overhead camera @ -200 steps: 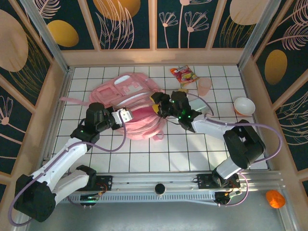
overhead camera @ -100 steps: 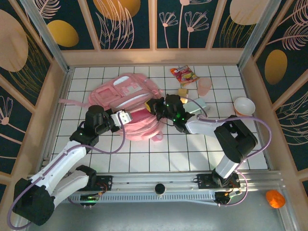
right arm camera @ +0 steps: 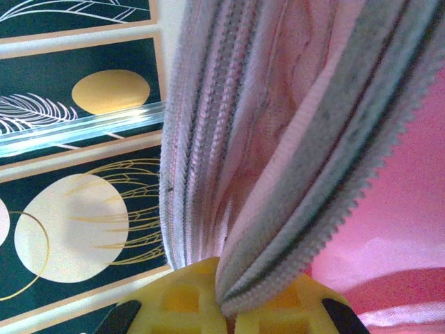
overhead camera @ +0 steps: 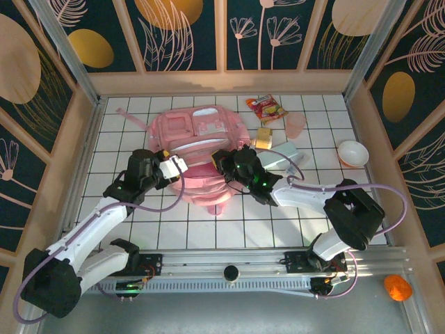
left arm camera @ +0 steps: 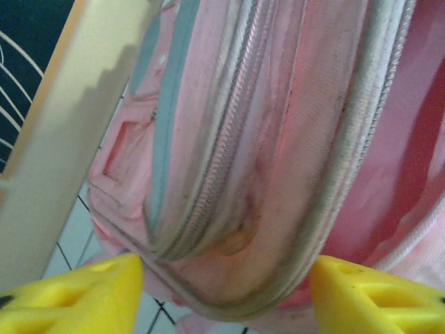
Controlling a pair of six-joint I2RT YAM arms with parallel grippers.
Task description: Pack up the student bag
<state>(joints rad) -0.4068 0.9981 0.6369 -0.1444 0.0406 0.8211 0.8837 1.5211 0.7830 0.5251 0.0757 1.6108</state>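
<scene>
Sagging soft and light toward the desk's far edge, the student bag [overhead camera: 198, 132] is best held by its zipper rim, which the right gripper [right arm camera: 226, 299] pinches while the left gripper [left arm camera: 222, 292] gapes open.

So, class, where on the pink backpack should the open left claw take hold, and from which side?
Take the zipper rim of the student bag, coming from the near left, opposite where the right claw pinches it. That rim is a thin raised fold lying between the open fingers of the left claw; the panels around it are broad and slack.
</scene>
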